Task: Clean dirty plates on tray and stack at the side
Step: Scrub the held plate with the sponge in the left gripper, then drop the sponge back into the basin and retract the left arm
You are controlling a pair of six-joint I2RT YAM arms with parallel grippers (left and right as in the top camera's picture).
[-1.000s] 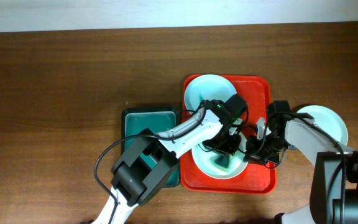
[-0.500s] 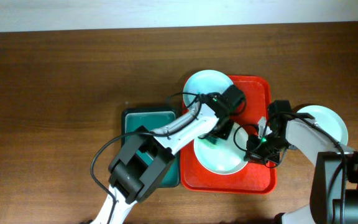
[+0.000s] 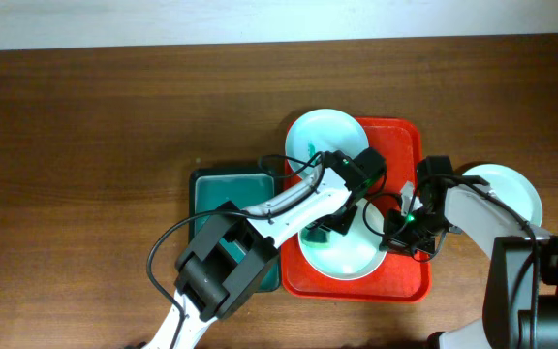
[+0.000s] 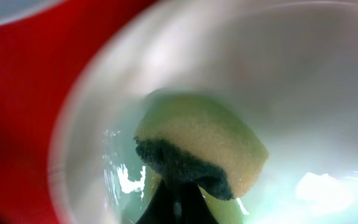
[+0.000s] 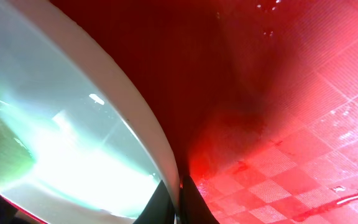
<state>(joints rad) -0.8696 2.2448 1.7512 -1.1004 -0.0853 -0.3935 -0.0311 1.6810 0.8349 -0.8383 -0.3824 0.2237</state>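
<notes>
A pale plate (image 3: 342, 254) lies at the front of the red tray (image 3: 402, 155). My left gripper (image 3: 334, 227) is shut on a yellow and dark green sponge (image 4: 197, 149) and presses it on this plate's wet inside (image 4: 328, 93). My right gripper (image 3: 392, 239) is shut on the plate's right rim (image 5: 157, 146), fingers either side of it. A second plate (image 3: 325, 141) lies at the tray's back left. A third plate (image 3: 502, 189) lies on the table to the right of the tray, partly hidden by my right arm.
A smaller dark teal tray (image 3: 231, 189) stands left of the red tray, partly under my left arm. The wooden table (image 3: 95, 145) spreads to the left and back. The red tray floor (image 5: 303, 112) is wet.
My left gripper moved the sponge from the plate's front to its back edge, then back toward its middle left. The right gripper has held the rim still.
</notes>
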